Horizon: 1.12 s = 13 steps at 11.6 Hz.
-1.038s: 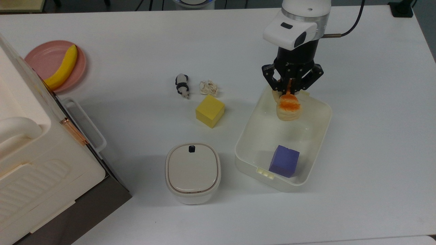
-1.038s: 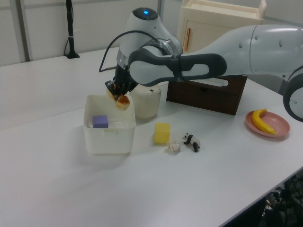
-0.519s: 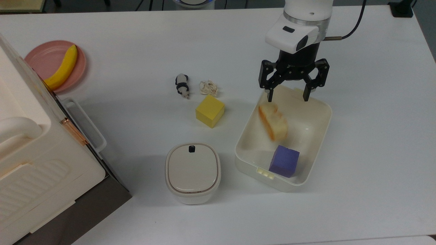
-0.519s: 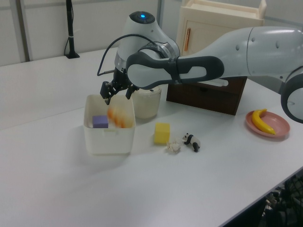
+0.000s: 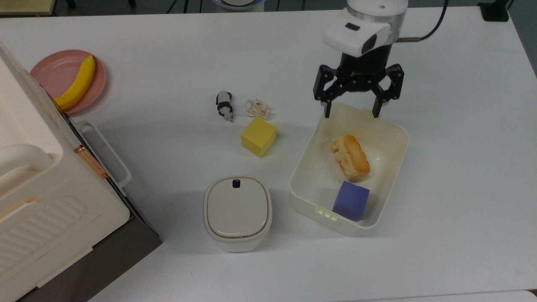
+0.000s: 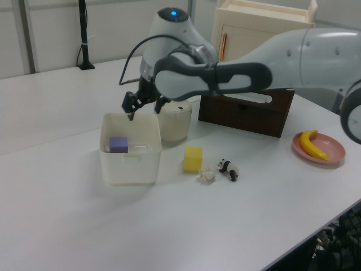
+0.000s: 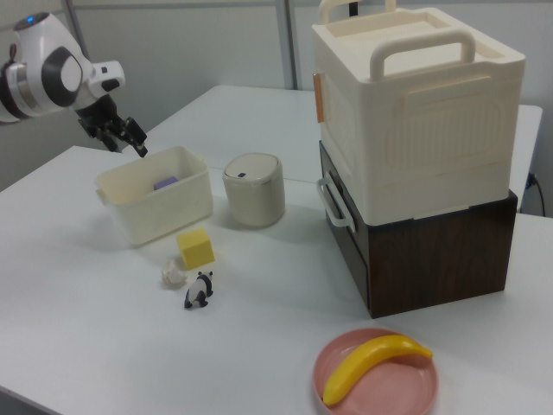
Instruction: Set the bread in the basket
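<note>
The bread (image 5: 350, 157) lies on its side on the floor of the basket (image 5: 400, 144), between the far wall and a purple cube (image 5: 351, 201). My gripper (image 5: 351, 114) hangs open above the basket's far rim with nothing between its fingers. In the left view the gripper (image 6: 145, 111) sits above the back edge of the basket (image 6: 130, 166), whose wall hides the bread. In the right view the gripper (image 7: 123, 138) is at the left end of the basket (image 7: 160, 214).
A yellow cube (image 5: 258, 136), a paper ball (image 5: 256, 108) and a toy panda (image 5: 224, 105) lie to the top view's left of the basket. A lidded white container (image 5: 237, 212) stands nearer. A banana (image 5: 77, 83) on a pink plate (image 5: 52, 72) and a big white box (image 5: 42, 188) fill the far left.
The gripper opened and let go of the bread, which dropped into the basket and came to rest beside the purple cube. The gripper lifted slightly and stays open.
</note>
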Each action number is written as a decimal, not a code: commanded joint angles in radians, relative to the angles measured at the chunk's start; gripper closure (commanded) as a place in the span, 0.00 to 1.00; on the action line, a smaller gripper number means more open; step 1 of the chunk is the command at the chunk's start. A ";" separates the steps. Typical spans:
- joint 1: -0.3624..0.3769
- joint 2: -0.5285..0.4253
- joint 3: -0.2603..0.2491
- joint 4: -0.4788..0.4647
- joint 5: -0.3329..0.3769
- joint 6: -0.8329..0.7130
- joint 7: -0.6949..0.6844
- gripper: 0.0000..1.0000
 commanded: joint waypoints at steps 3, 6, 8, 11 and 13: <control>-0.068 -0.250 -0.057 -0.110 0.001 -0.371 -0.143 0.00; -0.083 -0.278 -0.160 -0.087 0.019 -0.430 -0.166 0.00; -0.152 -0.284 -0.168 -0.075 0.074 -0.464 -0.172 0.00; -0.204 -0.313 -0.243 -0.034 0.184 -0.551 -0.317 0.00; -0.206 -0.308 -0.245 -0.009 0.202 -0.590 -0.338 0.00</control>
